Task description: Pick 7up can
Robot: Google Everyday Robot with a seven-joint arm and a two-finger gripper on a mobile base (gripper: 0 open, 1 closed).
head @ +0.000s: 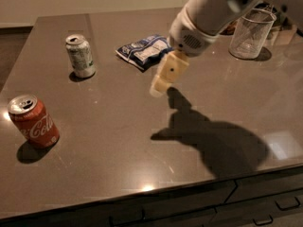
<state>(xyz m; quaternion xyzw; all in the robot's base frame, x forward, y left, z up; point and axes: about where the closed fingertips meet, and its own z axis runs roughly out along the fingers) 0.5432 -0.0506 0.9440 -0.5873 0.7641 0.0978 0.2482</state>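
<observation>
The 7up can (pixel 80 56) stands upright on the brown worktop (pixel 118 141), at about 10 o'clock from the claw (pixel 157 89) and well apart from it. The can is silvery-white with green print and a silver pull-tab top. The cream claw hangs above the worktop and carries nothing; it is fully open. A red Coca-Cola can (pixel 33 122) stands at 7 o'clock from the 7up can.
</observation>
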